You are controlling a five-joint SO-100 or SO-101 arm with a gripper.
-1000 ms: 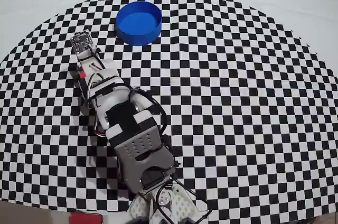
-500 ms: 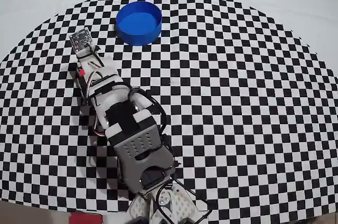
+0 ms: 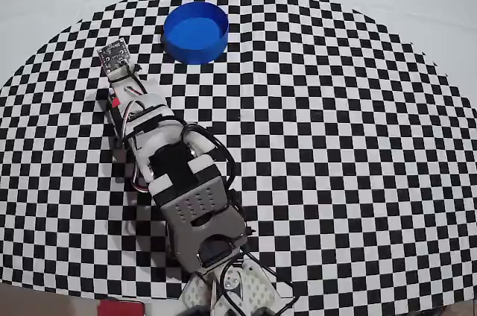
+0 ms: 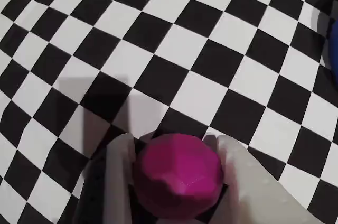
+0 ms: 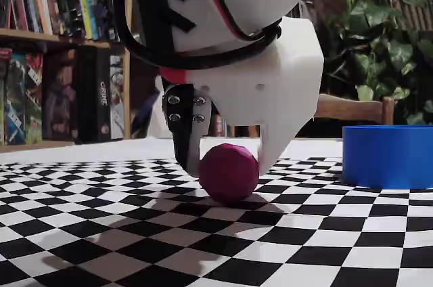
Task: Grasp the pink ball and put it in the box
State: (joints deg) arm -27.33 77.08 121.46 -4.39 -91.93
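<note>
The pink ball (image 4: 179,179) sits between my gripper's (image 4: 169,142) two white fingers, which touch it on both sides. In the fixed view the ball (image 5: 229,172) is at or just above the checkered cloth, with the gripper (image 5: 229,165) closed around it from above. In the overhead view the arm hides the ball. The blue round box (image 3: 195,54) stands at the far edge of the cloth, up and to the right of the arm's tip. It also shows at the right in the fixed view (image 5: 389,155) and as a blue sliver at the right edge of the wrist view (image 4: 334,39).
The black-and-white checkered cloth (image 3: 335,144) covers the table. My arm (image 3: 186,189) lies diagonally from bottom centre to upper left, with a small camera board (image 3: 113,54) at its tip. Bookshelves (image 5: 47,50) and a plant (image 5: 379,30) stand behind the table.
</note>
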